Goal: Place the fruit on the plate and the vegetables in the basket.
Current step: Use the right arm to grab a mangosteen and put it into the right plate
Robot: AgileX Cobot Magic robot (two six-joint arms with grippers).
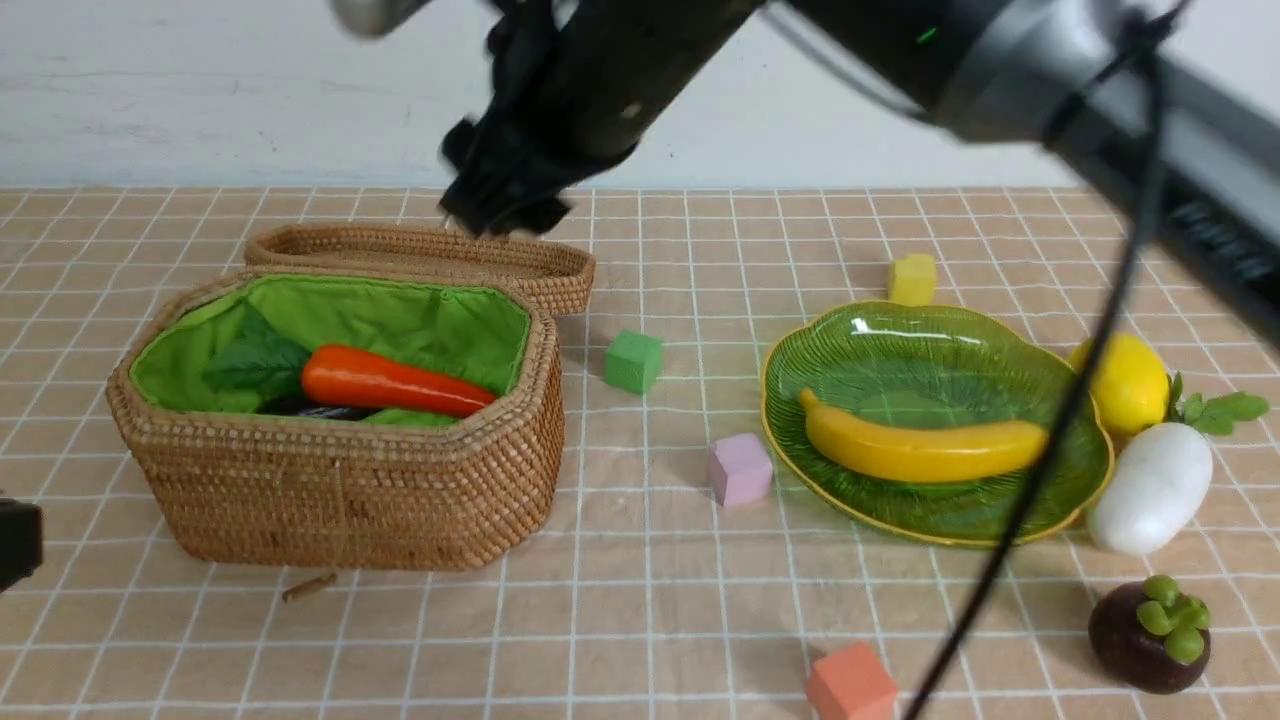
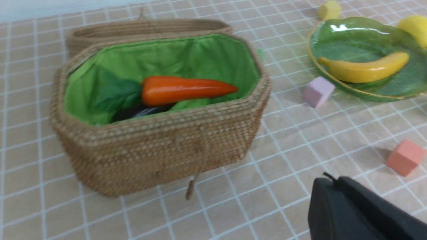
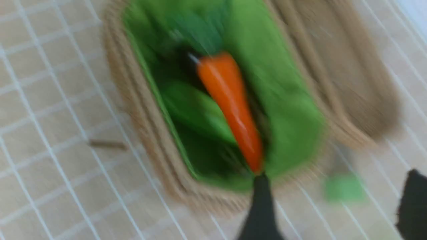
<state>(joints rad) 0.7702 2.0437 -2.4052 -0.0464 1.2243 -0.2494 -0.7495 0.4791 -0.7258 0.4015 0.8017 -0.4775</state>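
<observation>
Salmon cube (image 1: 850, 685) sits closest to the lens, with the mangosteen (image 1: 1150, 620) to its right on the checked cloth. On the plate (image 1: 900, 340) lies the banana (image 1: 925, 445); the lemon (image 1: 1130, 380) and radish (image 1: 1150, 485) rest just beside its right rim (still on the cloth). The carrot (image 1: 395, 383) lies in the basket (image 1: 350, 490) over the dark eggplant (image 1: 320, 408). The right gripper (image 1: 500, 205) hangs above the basket's far edge, jaws apart and empty. The left gripper (image 2: 333, 186), low at the left, has its jaws together.
</observation>
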